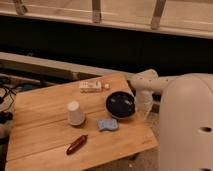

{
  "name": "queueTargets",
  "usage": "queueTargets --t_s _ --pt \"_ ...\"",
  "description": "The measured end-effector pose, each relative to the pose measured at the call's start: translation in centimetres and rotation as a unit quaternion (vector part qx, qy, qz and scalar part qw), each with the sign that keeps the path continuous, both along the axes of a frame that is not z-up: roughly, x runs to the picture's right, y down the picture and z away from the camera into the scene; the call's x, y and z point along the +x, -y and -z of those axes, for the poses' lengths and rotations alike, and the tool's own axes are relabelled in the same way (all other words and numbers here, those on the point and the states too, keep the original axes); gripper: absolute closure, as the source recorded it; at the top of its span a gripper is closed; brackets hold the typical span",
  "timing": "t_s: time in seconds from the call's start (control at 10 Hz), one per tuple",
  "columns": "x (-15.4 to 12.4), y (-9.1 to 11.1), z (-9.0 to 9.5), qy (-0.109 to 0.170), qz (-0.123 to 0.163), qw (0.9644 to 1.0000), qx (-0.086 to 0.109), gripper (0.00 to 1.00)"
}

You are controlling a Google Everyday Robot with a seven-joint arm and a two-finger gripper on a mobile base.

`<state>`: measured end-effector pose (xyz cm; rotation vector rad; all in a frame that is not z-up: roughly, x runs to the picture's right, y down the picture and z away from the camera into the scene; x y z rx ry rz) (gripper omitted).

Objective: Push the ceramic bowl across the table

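Observation:
The ceramic bowl (120, 104), round, shallow and glossy black, sits on the right side of the light-brown plank table (45, 107). My white arm reaches in from the right above the table's right edge. The gripper (143, 103) hangs down just to the right of the bowl, close beside its rim. I cannot tell whether it touches the bowl.
An upturned white cup (75, 113) stands left of the bowl. A blue sponge (107, 124) lies just in front of the bowl. A reddish-brown oblong object (77, 144) lies near the front edge. A small white box (91, 86) lies at the back. Cables (6, 92) lie left of the table.

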<state>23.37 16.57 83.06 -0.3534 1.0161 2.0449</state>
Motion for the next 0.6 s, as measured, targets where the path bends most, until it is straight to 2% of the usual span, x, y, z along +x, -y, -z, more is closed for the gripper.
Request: queueTargets --t_s 0.2,0.3,0.4,0.6 --pt "1.7 0.3 -0.9 0.006 -0.028 0.9995 0.011 0.98" --pt "2.2 0.1 -1.3 0.018 -0.051 0.9984 0.016 0.98" --pt "2.4 0.1 -1.9 0.039 -0.079 0.9959 0.021 0.98" --pt "2.4 -0.2 -2.6 0.064 -0.108 0.9918 0.027 0.98"
